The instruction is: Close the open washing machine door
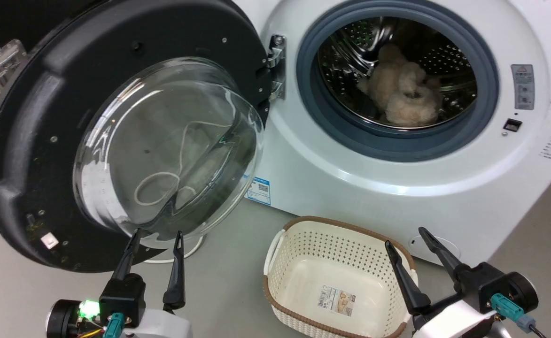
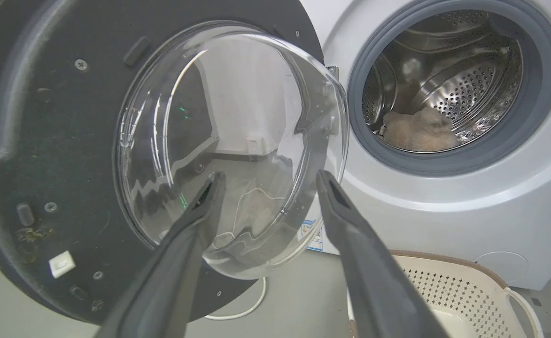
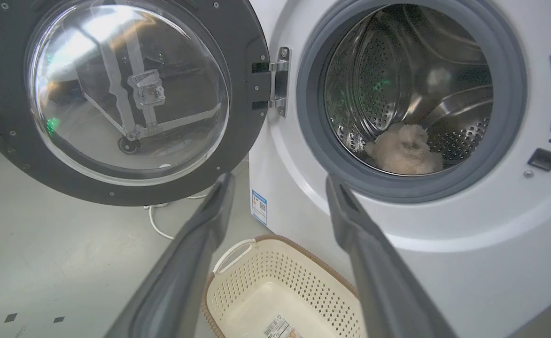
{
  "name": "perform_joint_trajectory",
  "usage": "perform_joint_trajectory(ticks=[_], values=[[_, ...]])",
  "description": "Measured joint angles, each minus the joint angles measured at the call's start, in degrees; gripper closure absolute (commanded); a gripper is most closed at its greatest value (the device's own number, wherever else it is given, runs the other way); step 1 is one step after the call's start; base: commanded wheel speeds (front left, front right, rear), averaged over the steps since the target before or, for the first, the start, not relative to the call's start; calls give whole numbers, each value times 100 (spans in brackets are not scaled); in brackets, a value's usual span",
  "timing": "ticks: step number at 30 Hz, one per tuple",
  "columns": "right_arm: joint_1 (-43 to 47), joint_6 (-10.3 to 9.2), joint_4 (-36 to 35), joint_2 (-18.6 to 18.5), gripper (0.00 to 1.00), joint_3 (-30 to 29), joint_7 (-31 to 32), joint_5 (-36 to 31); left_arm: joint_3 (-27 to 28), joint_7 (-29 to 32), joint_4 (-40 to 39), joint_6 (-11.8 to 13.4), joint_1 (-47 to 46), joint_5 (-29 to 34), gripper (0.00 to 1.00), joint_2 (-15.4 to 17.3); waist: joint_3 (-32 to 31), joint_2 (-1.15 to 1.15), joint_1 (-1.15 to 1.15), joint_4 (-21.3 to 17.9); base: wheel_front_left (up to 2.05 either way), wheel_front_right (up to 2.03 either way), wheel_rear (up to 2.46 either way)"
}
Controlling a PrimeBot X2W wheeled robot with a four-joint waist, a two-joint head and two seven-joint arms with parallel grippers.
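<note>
Gaping open, the washing machine door (image 1: 31,141) looms just beyond the spread-apart left gripper (image 1: 158,232).

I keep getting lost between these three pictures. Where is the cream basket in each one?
Head view: the basket sits low, right of centre, before the washing machine.
Left wrist view: basket at bottom right corner, partly cut off.
Right wrist view: basket at bottom edge, middle.
Shared landmark: the fluffy beige bundle inside the drum.

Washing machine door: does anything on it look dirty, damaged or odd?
Yes. The washing machine door has brownish grime low on its black frame, beside a small white clip. The glass looks whole.
</note>
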Motion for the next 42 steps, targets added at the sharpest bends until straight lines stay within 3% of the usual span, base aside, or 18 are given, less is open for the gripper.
perform_joint_trajectory(ticks=[31,33,42], values=[[8,0,265,-140,0,339,-401,223,-282,-402,29,169,170,-102,0,196,-3,0,0,814,0,0,0],[19,0,282,-142,0,366,-421,246,-291,-433,41,167,199,-137,100,203,-11,0,0,857,0,0,0],[103,0,287,-174,0,355,-534,261,-138,-531,-267,84,147,-421,100,178,3,0,0,1042,0,0,0]])
